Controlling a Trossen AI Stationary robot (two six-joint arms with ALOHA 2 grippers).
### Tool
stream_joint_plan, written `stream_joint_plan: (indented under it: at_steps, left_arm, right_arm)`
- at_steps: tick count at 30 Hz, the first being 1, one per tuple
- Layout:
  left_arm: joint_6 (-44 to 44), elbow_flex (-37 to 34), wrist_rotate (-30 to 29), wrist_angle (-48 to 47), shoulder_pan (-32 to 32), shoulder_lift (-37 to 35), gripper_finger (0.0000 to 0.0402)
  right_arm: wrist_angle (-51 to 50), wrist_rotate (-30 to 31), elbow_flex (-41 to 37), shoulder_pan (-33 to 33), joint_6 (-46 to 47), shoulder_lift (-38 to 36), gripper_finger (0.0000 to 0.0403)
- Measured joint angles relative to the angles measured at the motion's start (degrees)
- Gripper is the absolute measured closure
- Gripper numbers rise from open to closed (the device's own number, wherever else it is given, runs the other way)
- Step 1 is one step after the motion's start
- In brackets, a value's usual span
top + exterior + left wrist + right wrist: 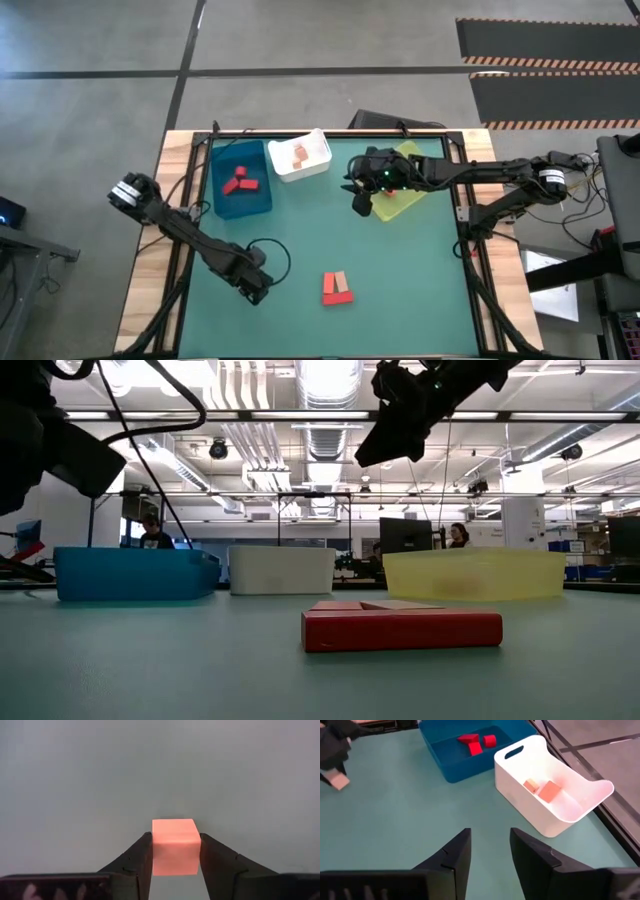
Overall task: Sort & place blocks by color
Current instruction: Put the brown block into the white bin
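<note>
My left gripper [257, 288] is near the table's near-left part, shut on a small orange cube [173, 845]. The right wrist view also shows that cube [340, 781] under the left gripper [331, 750]. A red bar with a tan block [337, 288] lies flat on the mat, to the right of the left gripper. Red blocks [240, 182] lie in the blue bin [258, 200] and orange ones [299, 154] in the white bin [318, 163]. My right gripper [490, 851] is open and hovers high beside the yellow-green bin [412, 198]. My left gripper pinches the orange cube by two opposite side faces [156, 851], one finger on each. The wrist view looks along the fingers, with the cube at their free ends. Whether the cube is lifted clear or rests on the mat, I cannot tell.
The three bins stand in a row at the far side of the green mat [400, 270], blue at the left, white in the middle, yellow-green at the right. In the low view the red bar [402, 628] lies in front of them. People and desks show in the room behind.
</note>
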Motion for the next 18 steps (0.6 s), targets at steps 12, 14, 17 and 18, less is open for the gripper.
stream_joint_plan:
  at_steps: [12,14,17,18]
  left_arm:
    - [13.8,2.4,-14.1,-7.4,5.2,-8.9,0.0286]
    - [17.5,2.4,-17.5,-6.4,7.4,-10.8,0.0286]
    - [24.7,2.4,-21.7,-3.6,11.3,-14.0,0.0286]
    - [27.5,2.4,-22.3,-1.9,12.7,-15.0,0.0286]
  right_arm:
    - [0.0,-0.2,-2.2,0.7,-1.6,-0.1,0.0276]
    - [0.0,-0.9,-2.4,1.2,-2.2,-0.1,0.0278]
    - [0.9,-1.6,-2.9,2.3,-3.1,-0.1,0.0282]
    - [1.4,-1.6,-3.3,2.7,-3.1,-0.1,0.0284]
